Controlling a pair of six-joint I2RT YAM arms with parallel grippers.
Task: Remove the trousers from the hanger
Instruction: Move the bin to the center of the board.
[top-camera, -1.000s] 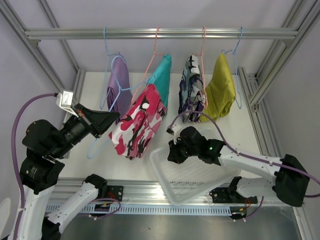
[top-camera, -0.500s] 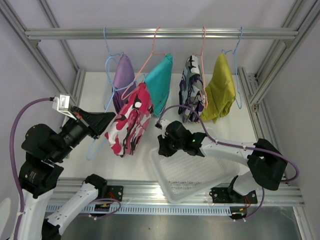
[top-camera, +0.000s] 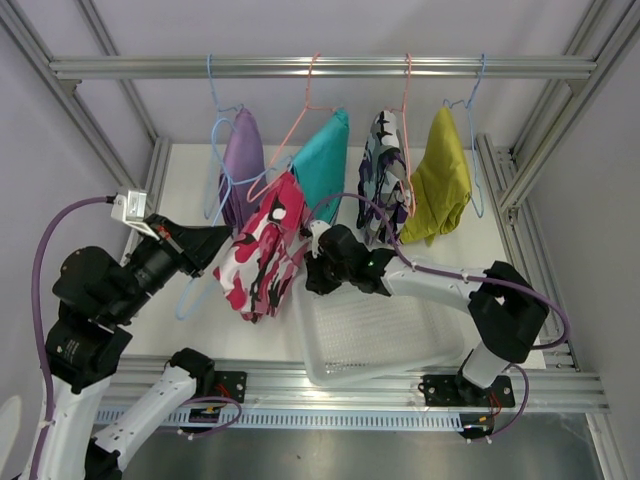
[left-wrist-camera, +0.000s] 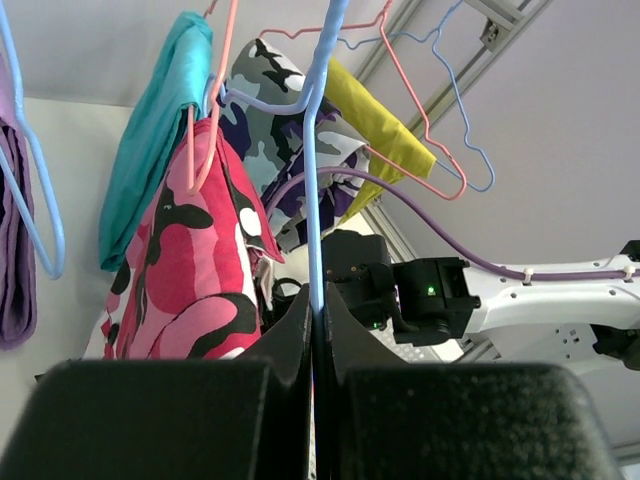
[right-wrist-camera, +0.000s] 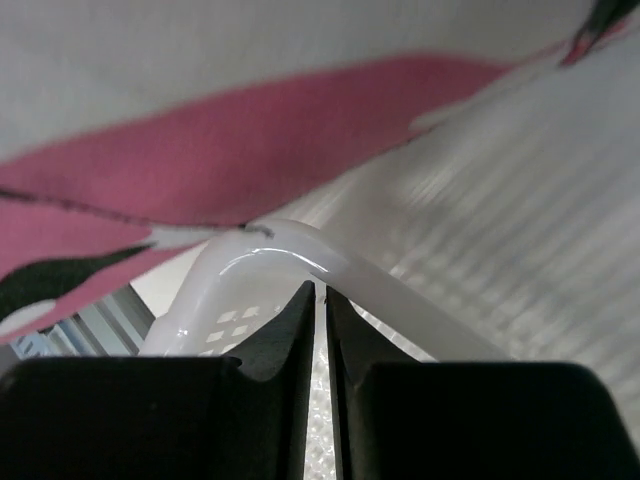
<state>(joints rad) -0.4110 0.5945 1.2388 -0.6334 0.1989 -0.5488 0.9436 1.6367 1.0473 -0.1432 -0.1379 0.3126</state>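
Note:
The pink-black-white camouflage trousers (top-camera: 262, 255) (left-wrist-camera: 185, 270) (right-wrist-camera: 250, 150) drape over a light blue hanger (top-camera: 188, 300) (left-wrist-camera: 318, 200). My left gripper (top-camera: 225, 238) (left-wrist-camera: 315, 310) is shut on that hanger's wire, left of the trousers. Below them lies a white mesh basket (top-camera: 380, 378) (right-wrist-camera: 270, 245), its far left corner under the hem. My right gripper (top-camera: 312, 275) (right-wrist-camera: 321, 290) is shut on the basket's wall just under the rim at that corner, close to the cloth.
On the top rail (top-camera: 320, 67) hang the lilac trousers (top-camera: 240, 165), teal trousers (top-camera: 325, 160), purple camouflage trousers (top-camera: 383, 180) and mustard trousers (top-camera: 440, 185), each on a hanger. Frame posts stand at both sides.
My right gripper slid and turned the basket a little to the left, toward the pink camouflage trousers. The trousers and the hanger shifted slightly; the left gripper kept its hold.

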